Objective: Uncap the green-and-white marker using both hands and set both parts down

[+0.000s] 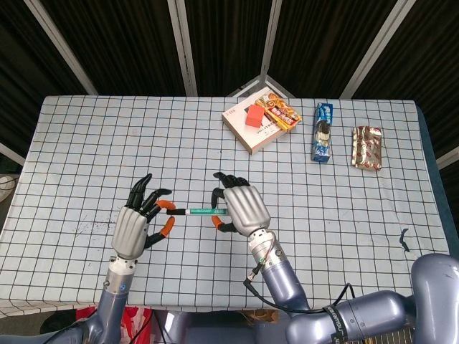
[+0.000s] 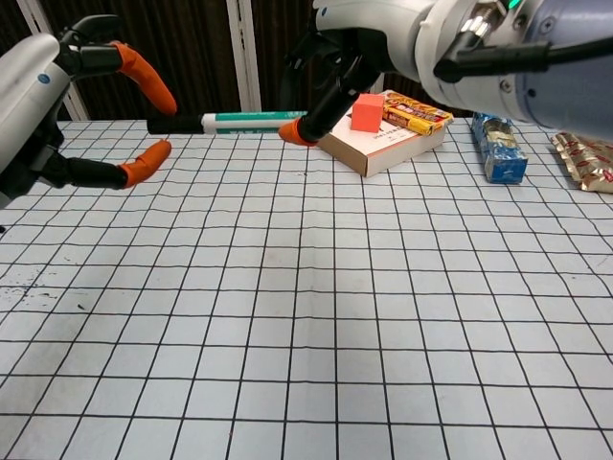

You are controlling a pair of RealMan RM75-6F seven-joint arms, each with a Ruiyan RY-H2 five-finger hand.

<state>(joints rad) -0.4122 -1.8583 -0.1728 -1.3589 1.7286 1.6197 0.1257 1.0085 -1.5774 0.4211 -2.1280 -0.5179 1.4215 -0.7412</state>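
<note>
Right robot hand [image 1: 242, 208], grey-shelled with black fingers and orange rubbery tips, is grasping the slim cylindrical green-and-white marker [image 1: 204, 211] at its green end and holding it level above the desk [image 1: 86, 143]. In the chest view the same right robot hand [image 2: 330, 67] is pinching the marker [image 2: 251, 121] so that its black cap [image 2: 172, 126] is pointing toward the left robot hand [image 2: 57, 105]. That left robot hand [image 1: 140, 222] is released, its fingers spread apart on either side of the cap end [image 1: 177, 211]; whether a fingertip is touching the cap I cannot tell. The cap is on the marker.

The desk is wearing a pale cloth printed with a black square grid, lying mostly smooth. Toward the far side, a flat white cardboard box [image 1: 247, 129] is lying closed, with a small red block [image 1: 254, 117] and a glossy yellow-and-red snack packet [image 1: 280, 111] on top. To its right, a blue-and-white rectangular carton [image 1: 323, 132] is lying on its side, and beyond it a crinkled metallic foil wrapper [image 1: 366, 147] is resting flat.
</note>
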